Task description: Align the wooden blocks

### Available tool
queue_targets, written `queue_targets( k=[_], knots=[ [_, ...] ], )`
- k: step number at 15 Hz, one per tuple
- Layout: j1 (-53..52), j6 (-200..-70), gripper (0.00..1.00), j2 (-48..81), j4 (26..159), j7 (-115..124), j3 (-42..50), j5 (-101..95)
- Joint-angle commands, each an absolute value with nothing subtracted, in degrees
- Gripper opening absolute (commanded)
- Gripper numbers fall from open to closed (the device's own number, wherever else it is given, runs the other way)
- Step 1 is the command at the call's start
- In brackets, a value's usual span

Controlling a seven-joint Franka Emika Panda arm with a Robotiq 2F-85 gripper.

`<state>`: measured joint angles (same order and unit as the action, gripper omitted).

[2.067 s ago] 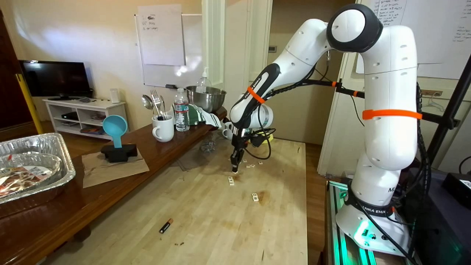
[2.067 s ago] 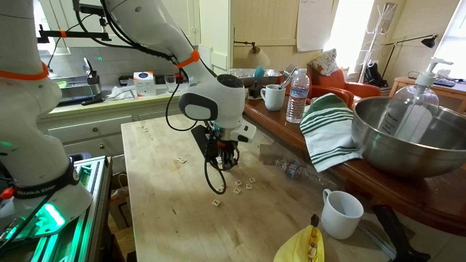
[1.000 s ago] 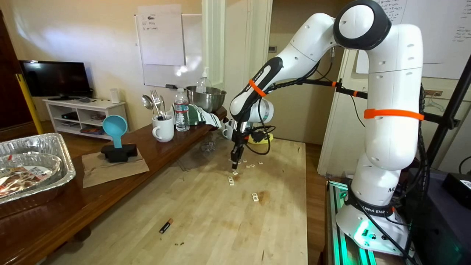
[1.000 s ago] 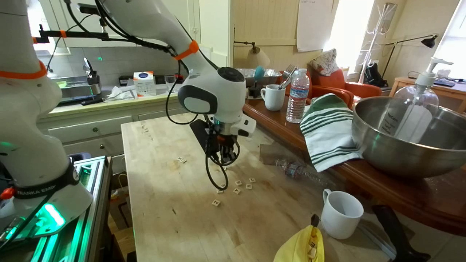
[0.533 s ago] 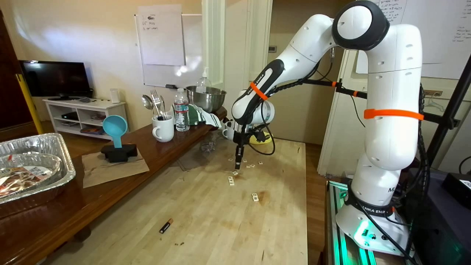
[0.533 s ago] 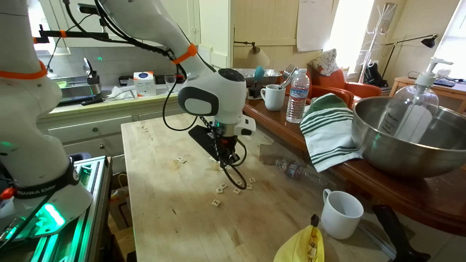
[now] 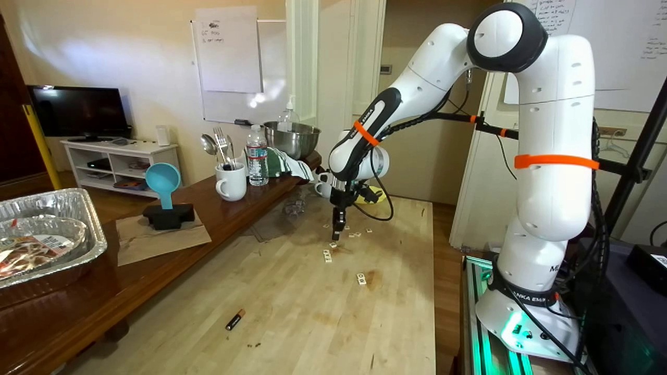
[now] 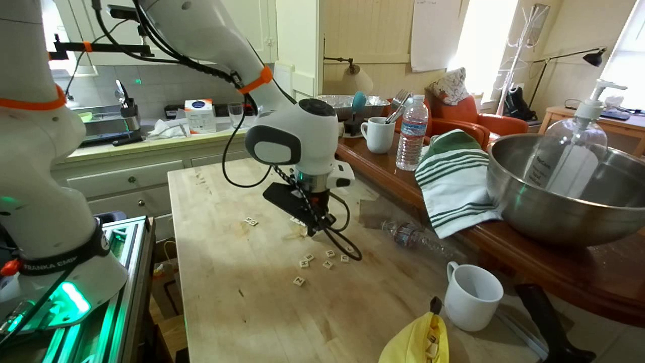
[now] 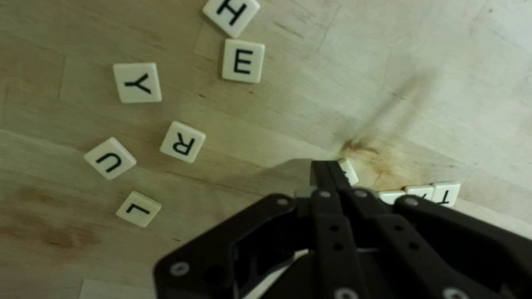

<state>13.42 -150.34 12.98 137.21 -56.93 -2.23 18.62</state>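
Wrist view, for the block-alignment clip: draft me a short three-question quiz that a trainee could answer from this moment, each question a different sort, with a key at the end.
1. Open question: in the wrist view, which letter block lies closest to the E block?

2. True or false: in the wrist view, the jaws of the gripper stand wide apart.

3. Fill in the gap: in the wrist view, the row of blocks to the right of the fingertips ends, on its far right, with the ____.

Key
1. The H block.
2. False; the jaws are closed together.
3. T block.
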Motion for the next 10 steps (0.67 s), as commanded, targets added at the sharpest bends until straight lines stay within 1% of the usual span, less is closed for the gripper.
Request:
queue_targets(
  k=[1,6,10],
  knots=[
    [13.34,-153.09,0.00,14.00,138.29,-60.33,-2.68,19.31],
    [13.31,-155.06,0.00,14.45,139.05,-61.68,-3.29,19.04],
    [12.68,-154.07,0.00,14.72,138.67,-59.60,-2.92,18.21]
  ],
)
